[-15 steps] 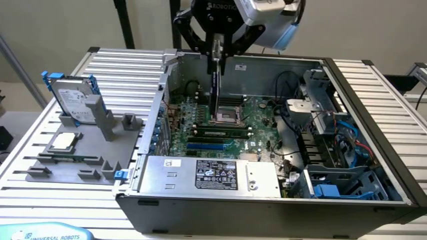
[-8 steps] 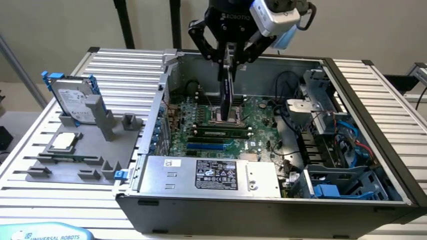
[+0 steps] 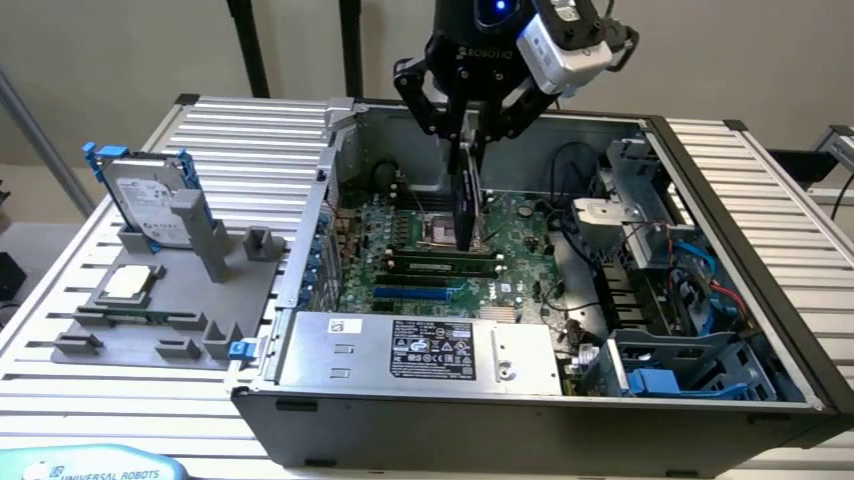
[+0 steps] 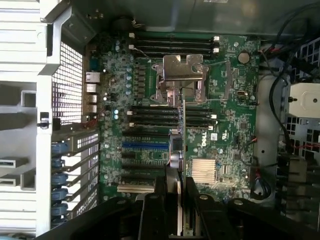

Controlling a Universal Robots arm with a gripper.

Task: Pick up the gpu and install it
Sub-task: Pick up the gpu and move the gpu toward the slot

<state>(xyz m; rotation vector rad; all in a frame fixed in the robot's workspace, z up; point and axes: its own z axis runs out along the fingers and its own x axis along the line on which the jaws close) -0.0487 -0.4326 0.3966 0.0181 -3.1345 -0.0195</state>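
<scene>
My gripper (image 3: 467,135) hangs over the open computer case (image 3: 747,250), shut on the gpu (image 3: 466,200). The card is held upright and edge-on, a thin dark plate reaching down toward the green motherboard (image 3: 514,225). Its lower edge is close above the memory slots (image 3: 441,265), beside the processor socket (image 3: 434,232); whether it touches the board I cannot tell. In the wrist view the gpu (image 4: 180,135) is a narrow strip running from my black fingers (image 4: 161,200) across the motherboard (image 4: 230,125), with the blue and black expansion slots (image 4: 145,146) just beside it.
A grey fixture (image 3: 127,345) on the exterior view's left carries a silver hard drive with blue rails (image 3: 140,200) and a small square processor chip (image 3: 130,283). The power supply (image 3: 427,350), drive cage (image 3: 687,365) and loose cables (image 3: 667,260) crowd the case.
</scene>
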